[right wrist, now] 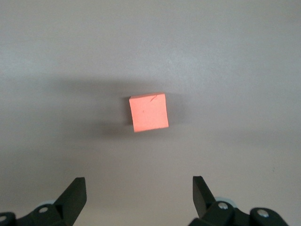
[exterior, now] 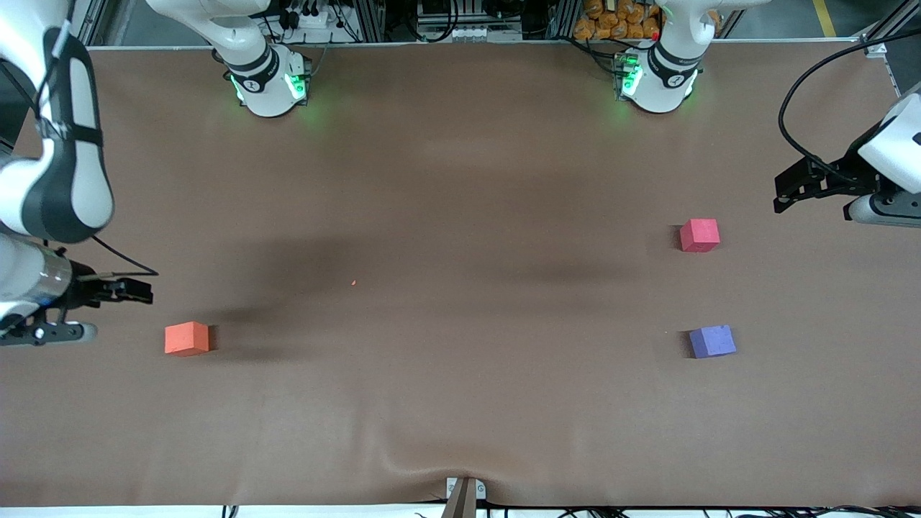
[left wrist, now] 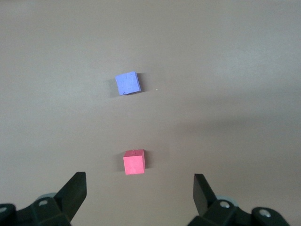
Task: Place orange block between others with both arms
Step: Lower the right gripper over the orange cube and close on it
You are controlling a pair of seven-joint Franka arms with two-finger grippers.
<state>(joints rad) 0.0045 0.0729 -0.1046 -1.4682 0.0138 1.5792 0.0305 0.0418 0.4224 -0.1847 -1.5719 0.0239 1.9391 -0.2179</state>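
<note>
The orange block (exterior: pixel 187 339) (right wrist: pixel 148 112) lies on the brown table at the right arm's end. At the left arm's end lie the two others: the red-pink cube (exterior: pixel 699 235) (left wrist: pixel 134 162), and the purple-blue cube (exterior: pixel 712 341) (left wrist: pixel 128 83) nearer to the front camera, with a bare gap between them. My right gripper (exterior: pixel 140 288) (right wrist: pixel 139 193) hangs open in the air beside the orange block, nothing between its fingers. Open and empty too, my left gripper (exterior: pixel 784 196) (left wrist: pixel 140 190) hovers at the table's end, off to the side of the red-pink cube.
The brown table cover (exterior: pixel 460 288) has a wrinkle at its front edge by a small bracket (exterior: pixel 464 495). A tiny orange crumb (exterior: pixel 353 283) lies near the middle. Both green-lit arm bases (exterior: pixel 270 83) (exterior: pixel 655 79) stand along the back edge.
</note>
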